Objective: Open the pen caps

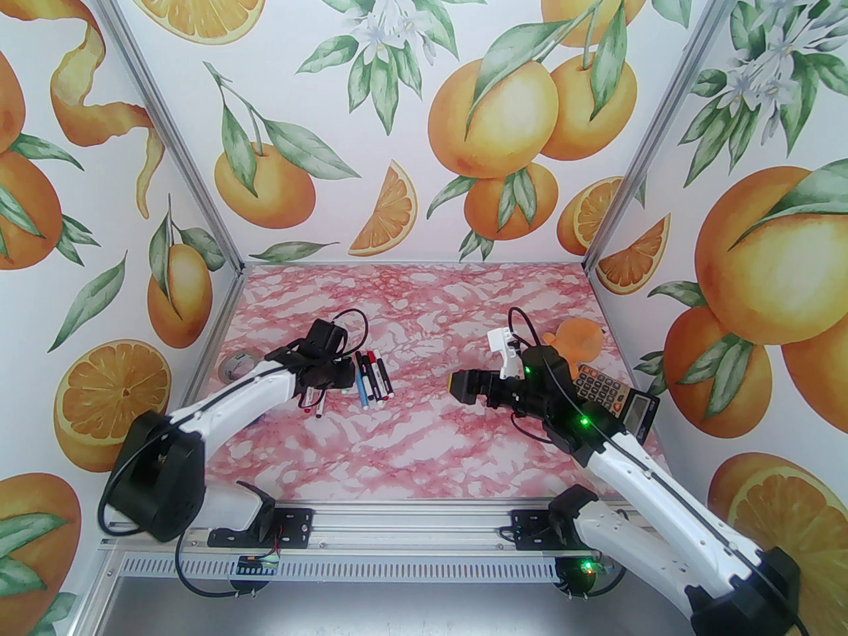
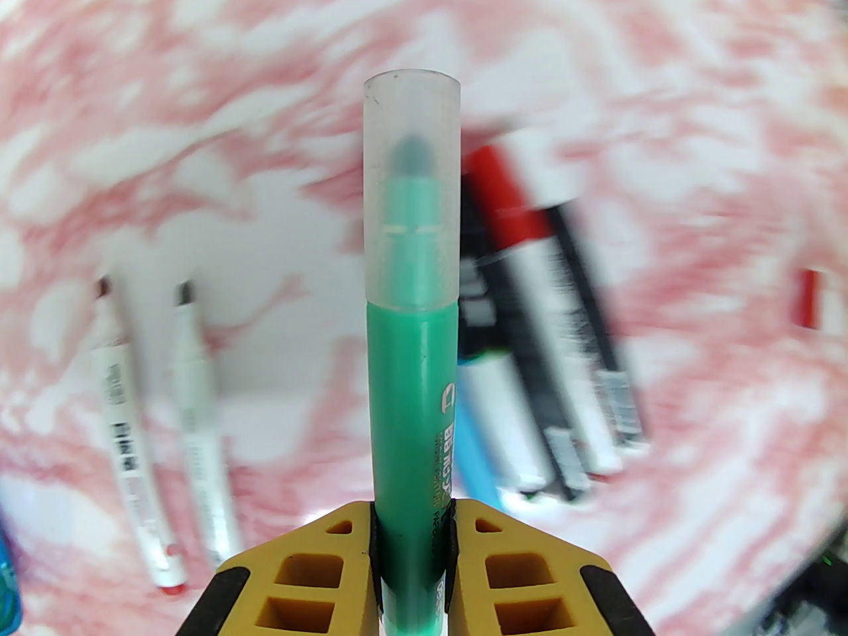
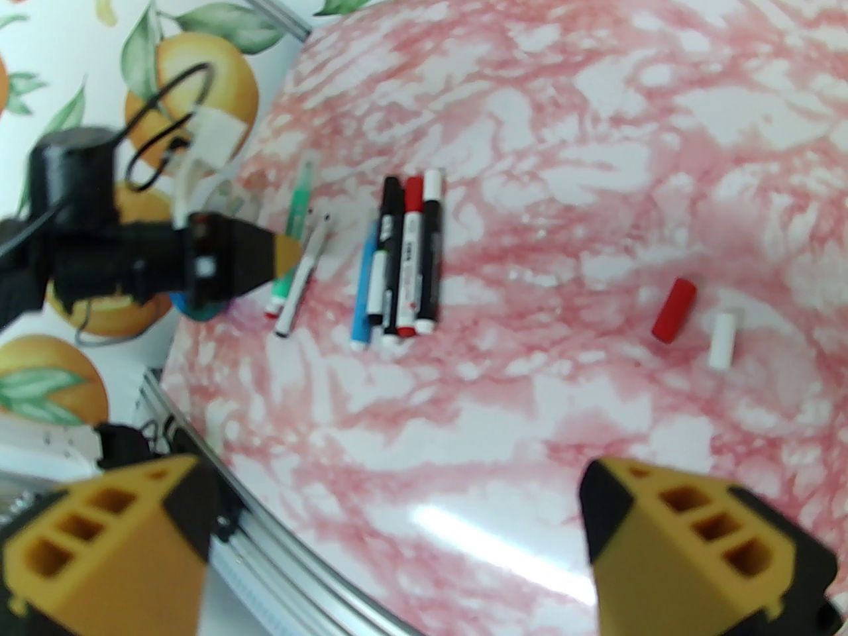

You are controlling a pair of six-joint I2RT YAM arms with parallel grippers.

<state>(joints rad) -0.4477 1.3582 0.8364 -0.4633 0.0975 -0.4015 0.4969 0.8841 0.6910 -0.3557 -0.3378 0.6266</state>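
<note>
Pen caps lie in two places on the pink-marbled counter. A red cap and a white cap rest loose side by side, close but not touching, on bare counter well to the right of the pens. A frosted cap sits on the end of a green pen. The left jaws are clamped on this green pen's barrel, low down, so that barrel and cap jut out ahead of them above the counter. The dark tip shows through the cap's clouded plastic. On the counter below and to the left, a white pen with a red end and a second white pen lie side by side, slightly apart. To the right a bundle of pens lies packed together, with ends in black, red and white and one blue barrel among them. The right jaws stand wide apart with nothing between them, hovering over the near part of the counter and facing the bundle and the two loose caps. In the overhead view the left arm reaches in from the lower left to just beside the bundle. The right arm comes in from the lower right. A calculator and an orange rounded object sit beyond its wrist near the right wall.
</note>
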